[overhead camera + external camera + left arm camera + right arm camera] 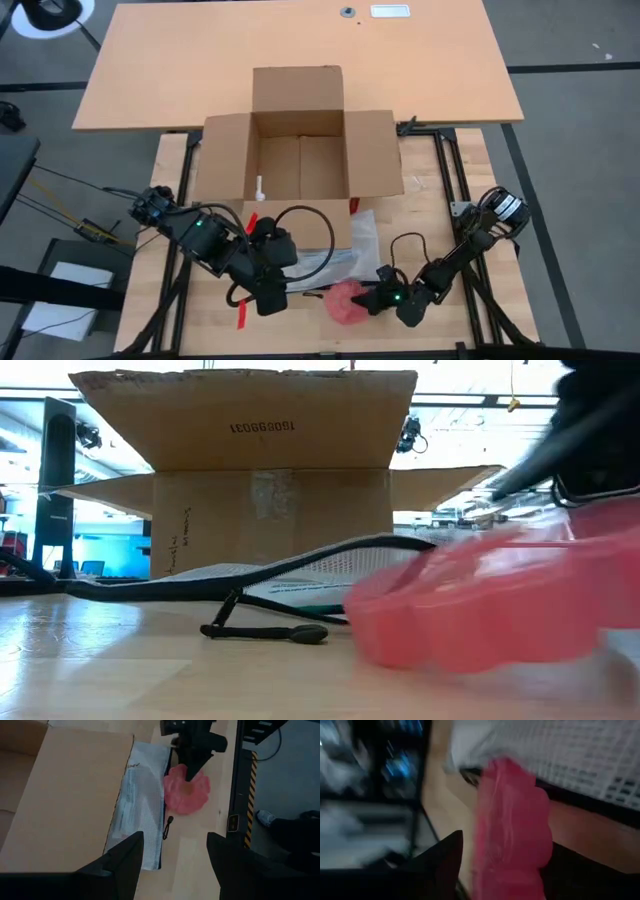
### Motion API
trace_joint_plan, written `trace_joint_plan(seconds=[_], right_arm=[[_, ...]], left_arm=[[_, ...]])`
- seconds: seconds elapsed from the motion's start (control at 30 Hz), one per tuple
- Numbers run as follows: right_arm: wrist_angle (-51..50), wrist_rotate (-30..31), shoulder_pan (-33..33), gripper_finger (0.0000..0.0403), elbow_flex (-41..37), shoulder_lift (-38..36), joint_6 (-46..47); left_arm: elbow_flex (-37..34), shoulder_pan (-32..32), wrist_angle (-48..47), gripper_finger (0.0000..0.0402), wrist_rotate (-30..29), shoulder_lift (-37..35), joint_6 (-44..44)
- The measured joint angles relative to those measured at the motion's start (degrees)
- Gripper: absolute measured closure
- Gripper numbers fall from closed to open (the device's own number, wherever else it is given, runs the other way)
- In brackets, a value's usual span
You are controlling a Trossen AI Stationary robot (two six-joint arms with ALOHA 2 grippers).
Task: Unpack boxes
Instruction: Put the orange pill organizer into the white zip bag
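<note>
Your carton (298, 140) sits at mid-surface, toward the far side: brown corrugated cardboard, all four flaps folded out flat, plain and matte. From the low view you read a dark printed number on the near flap and a strip of clear tape down the near wall. Inside, a small white object (259, 188) stands at the near left corner.

Against the near flap lies a clear mesh zip pouch (140, 815), white gridded, black edging, with a black zipper pull (265, 631) trailing onto the light wooden surface (470, 310).

Just in front of the pouch lies a soft red scalloped piece (347, 303), translucent, rounded and lobed.

Right gripper (374, 299) lies low, arm stretched in from the right edge, its jaws part open around that red piece's rim.

Left gripper (270, 298) hovers above the near flap, arm bent, wrist pointing toward the right arm; its jaws stand wide, holding nothing.

A red strip (241, 314) lies beside the left gripper.
</note>
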Motion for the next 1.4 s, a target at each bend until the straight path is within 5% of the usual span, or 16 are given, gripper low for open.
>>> trace_joint_plan(seconds=[0.33, 0.63, 1.03, 1.17, 1.4], right_arm=[[-24.9, -7.8, -0.4, 0.0192, -0.3, -12.9, -15.5], [-23.2, -17.8, 6.4, 0.0217, 5.1, -16.5, -36.2], [6.4, -15.0, 7.8, 0.0245, 6.7, 6.9, -51.2], [5.9, -13.0, 5.1, 0.0255, 7.0, 9.1, -52.4], [-0.2, 1.3, 1.0, 0.0284, 6.7, 6.4, -55.8]], left_arm=[[0.0, 0.0, 0.0, 0.0172, 0.0, 0.0, 0.1], [0.0, 0.0, 0.0, 0.0172, 0.0, 0.0, 0.0], [0.0, 0.3, -0.1, 0.0172, 0.0, 0.0, -0.4], [0.0, 0.2, -0.1, 0.0172, 0.0, 0.0, -1.5], [0.0, 0.2, -0.1, 0.0172, 0.0, 0.0, -1.9]])
